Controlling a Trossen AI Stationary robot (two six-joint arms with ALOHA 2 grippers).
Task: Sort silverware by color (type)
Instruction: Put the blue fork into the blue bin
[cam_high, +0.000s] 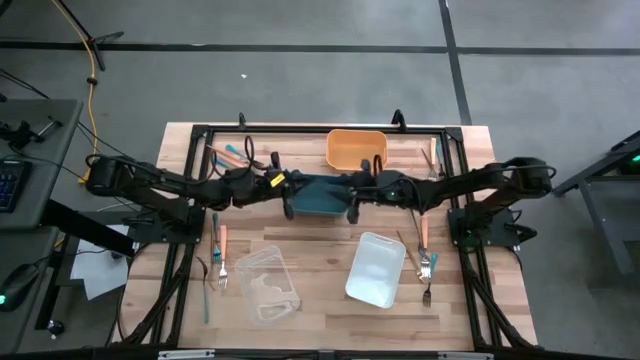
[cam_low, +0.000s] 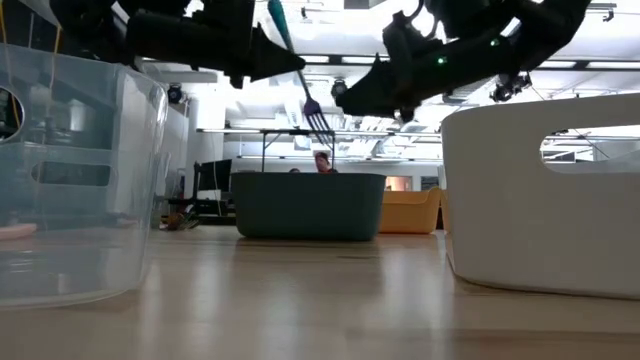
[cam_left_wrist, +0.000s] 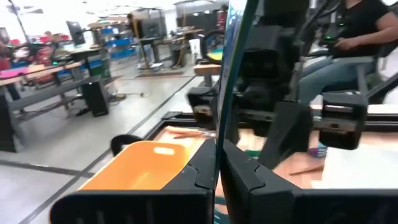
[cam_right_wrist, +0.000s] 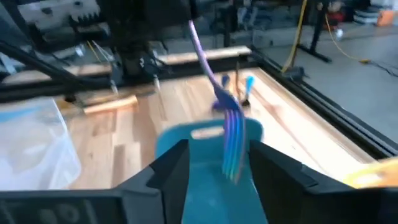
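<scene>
A: What is the biggest thing you have in front of you?

B: You have the wooden table (cam_high: 320, 320). On it stand four bins: a clear bin (cam_high: 266, 284) and a white bin (cam_high: 376, 269) at the near side, a teal bin (cam_high: 322, 197) in the middle, and an orange bin (cam_high: 356, 148) just behind it.

A: And where are your arms?

B: Both reach in over the teal bin. Your left gripper (cam_high: 289, 195) sits at its left edge, and its fingers (cam_left_wrist: 239, 171) are pinched tight on the teal handle of a fork (cam_low: 305, 88). In the low view the fork hangs tilted above the teal bin, tines down. Your right gripper (cam_high: 353, 201) hovers at the bin's right edge with its fingers spread apart, and the fork's tines show between them in the right wrist view.

A: Where is the rest of the silverware?

B: You see a few pieces (cam_high: 218, 255) lying left of the clear bin, a few more (cam_high: 424, 258) right of the white bin, and others (cam_high: 232, 153) at the far left of the table, behind your left arm.
</scene>
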